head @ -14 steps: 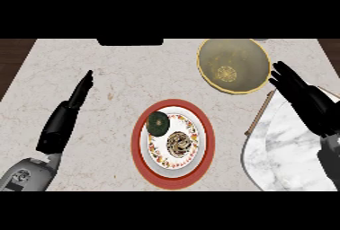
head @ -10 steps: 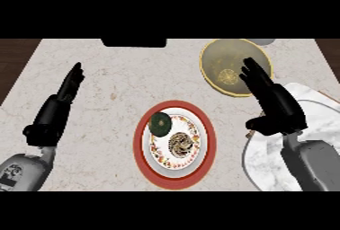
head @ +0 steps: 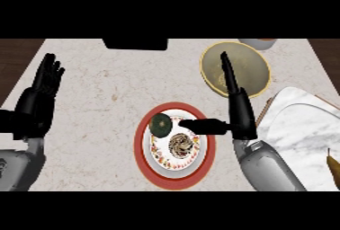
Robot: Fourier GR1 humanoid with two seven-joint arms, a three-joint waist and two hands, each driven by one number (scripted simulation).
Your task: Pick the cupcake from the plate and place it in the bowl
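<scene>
A red-rimmed white plate (head: 147, 158) lies at the counter's middle front. On it sit a brown swirled cupcake (head: 181, 144) and a dark green round item (head: 161, 124). My right hand (head: 239, 112) stands open just right of the plate, fingers straight and pointing away over the bowl's near edge, thumb (head: 203, 126) stretched left over the plate above the cupcake. The yellow bowl (head: 256, 65) stands at the back right, its inside bare. At the left edge my left hand (head: 36, 101) rests open, fingers up.
A white marble board (head: 302, 130) lies at the right, with a wooden edge beside it. A black object (head: 135, 43) sits at the counter's back edge, and a small pot (head: 257, 42) stands behind the bowl. A yellowish item (head: 332, 165) shows at the far right.
My right hand has swung left from over the marble board to the plate's right side, its thumb now reaching over the plate. The left hand has shifted slightly.
</scene>
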